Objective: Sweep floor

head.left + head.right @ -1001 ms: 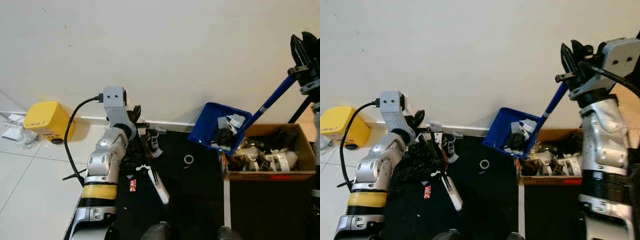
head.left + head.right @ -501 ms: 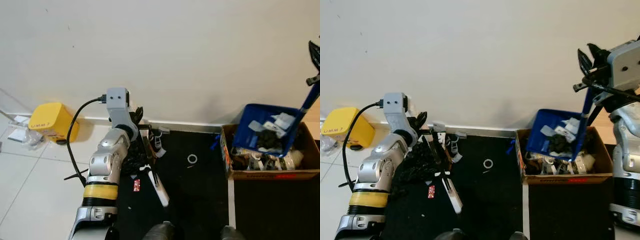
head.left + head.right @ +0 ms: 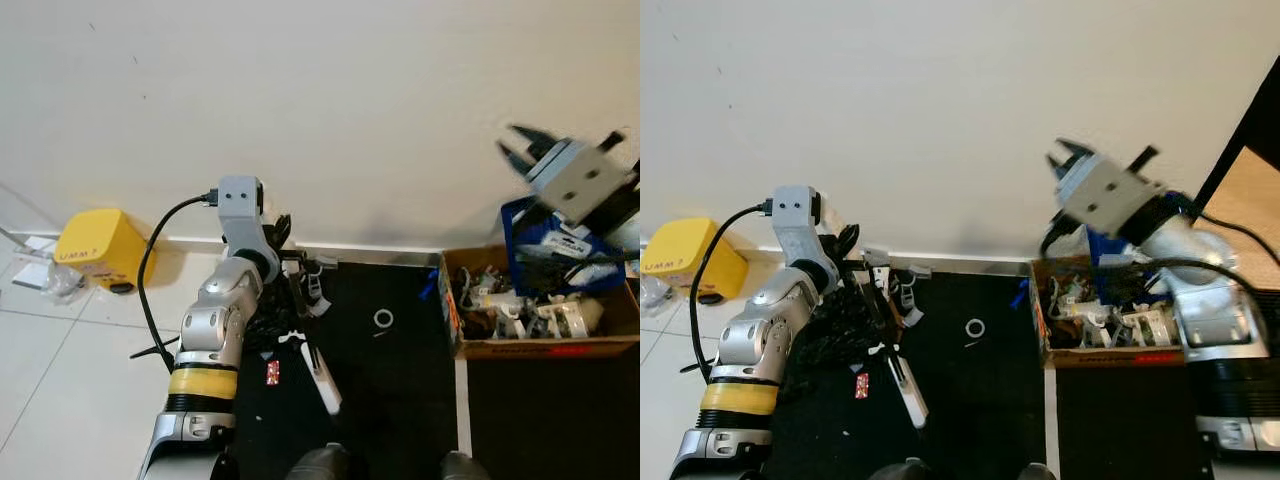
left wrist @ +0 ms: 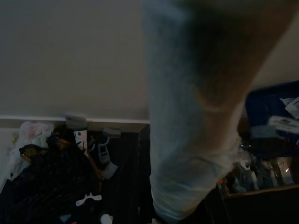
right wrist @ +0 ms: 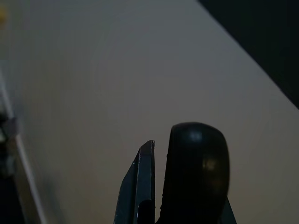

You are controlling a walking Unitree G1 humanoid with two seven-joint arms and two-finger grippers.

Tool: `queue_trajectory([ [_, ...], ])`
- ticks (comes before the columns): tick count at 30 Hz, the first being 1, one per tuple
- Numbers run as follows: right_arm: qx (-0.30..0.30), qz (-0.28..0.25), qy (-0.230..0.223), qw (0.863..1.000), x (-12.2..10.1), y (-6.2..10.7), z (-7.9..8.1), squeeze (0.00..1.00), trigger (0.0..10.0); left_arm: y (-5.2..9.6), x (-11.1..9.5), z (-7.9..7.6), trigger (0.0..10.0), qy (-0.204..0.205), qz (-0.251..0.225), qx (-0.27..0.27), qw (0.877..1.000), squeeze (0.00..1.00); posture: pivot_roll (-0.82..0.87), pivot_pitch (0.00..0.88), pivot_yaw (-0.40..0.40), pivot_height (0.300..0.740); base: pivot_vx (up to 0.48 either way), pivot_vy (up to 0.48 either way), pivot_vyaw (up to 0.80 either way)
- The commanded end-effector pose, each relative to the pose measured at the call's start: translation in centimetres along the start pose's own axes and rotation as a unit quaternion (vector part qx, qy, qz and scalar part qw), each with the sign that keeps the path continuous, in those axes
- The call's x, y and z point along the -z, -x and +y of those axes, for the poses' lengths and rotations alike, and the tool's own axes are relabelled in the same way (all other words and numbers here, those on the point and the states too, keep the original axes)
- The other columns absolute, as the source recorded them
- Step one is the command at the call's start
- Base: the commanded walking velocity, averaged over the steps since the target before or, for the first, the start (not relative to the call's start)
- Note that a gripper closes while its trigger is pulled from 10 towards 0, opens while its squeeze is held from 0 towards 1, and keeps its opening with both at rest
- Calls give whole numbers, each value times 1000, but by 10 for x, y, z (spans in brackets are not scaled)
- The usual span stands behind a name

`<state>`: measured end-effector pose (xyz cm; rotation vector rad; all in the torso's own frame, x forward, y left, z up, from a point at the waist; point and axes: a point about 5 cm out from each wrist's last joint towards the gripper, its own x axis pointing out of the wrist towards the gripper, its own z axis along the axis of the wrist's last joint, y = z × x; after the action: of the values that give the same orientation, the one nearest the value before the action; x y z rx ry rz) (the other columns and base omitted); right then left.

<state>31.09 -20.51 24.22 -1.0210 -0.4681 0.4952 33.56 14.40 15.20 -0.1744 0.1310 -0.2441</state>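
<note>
While the blue dustpan (image 3: 538, 232) hangs tipped over the open cardboard box (image 3: 470, 338), the right gripper (image 3: 1072, 158) sits raised and motion-blurred against the wall; whether its fingers pinch the dustpan's handle cannot be told. Packed into the box is a jumble of white and dark scraps, bottles and plastic pieces, with more white bits showing against the dustpan's blue. At the foot of the cream wall (image 3: 350, 110), the box stands on a black mat (image 3: 390, 390) that meets pale floor tiles (image 3: 60, 370) on the robot's left. A heap of black and white litter (image 3: 285, 310) lies on the mat beside the baseboard, where the left gripper (image 3: 275, 232) reaches down toward a dark-handled brush (image 3: 310, 355); its fingers are too buried in the clutter to judge. One small white ring (image 3: 383, 318) rests alone on the mat, between the heap and the box. A yellow box-shaped device (image 3: 95, 247) stands on the tiles against the wall, clear plastic wrapping (image 3: 40, 280) beside it.
</note>
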Motion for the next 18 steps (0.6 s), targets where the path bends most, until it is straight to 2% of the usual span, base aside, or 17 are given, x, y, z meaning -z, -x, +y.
queue_trajectory([
  [1,-12,-61,61,996,-18,-7,9,0,10000,4,-2,6,10000,-8,-8,-10,1000,0,35,102,164,740,0,0,0],
  [3,-32,-71,82,994,-21,-8,22,0,10000,4,-1,5,10000,-7,-8,-10,1000,0,35,103,164,740,0,0,0],
  [6,-44,-78,91,992,-23,-8,29,0,10000,3,-1,5,10000,-6,-8,-9,1000,0,31,104,165,740,0,0,0],
  [11,-60,-78,112,989,-22,-5,33,0,10000,2,-1,4,10000,-5,-8,-7,1000,0,27,103,166,740,0,0,0],
  [15,-34,-70,100,992,-20,-2,23,0,10000,2,-1,3,10000,-4,-9,-6,1000,0,29,103,162,740,0,0,0],
  [18,64,-46,57,995,-17,6,-9,0,10000,2,-1,2,10000,-3,-10,-7,1000,0,33,103,163,740,0,0,0],
])
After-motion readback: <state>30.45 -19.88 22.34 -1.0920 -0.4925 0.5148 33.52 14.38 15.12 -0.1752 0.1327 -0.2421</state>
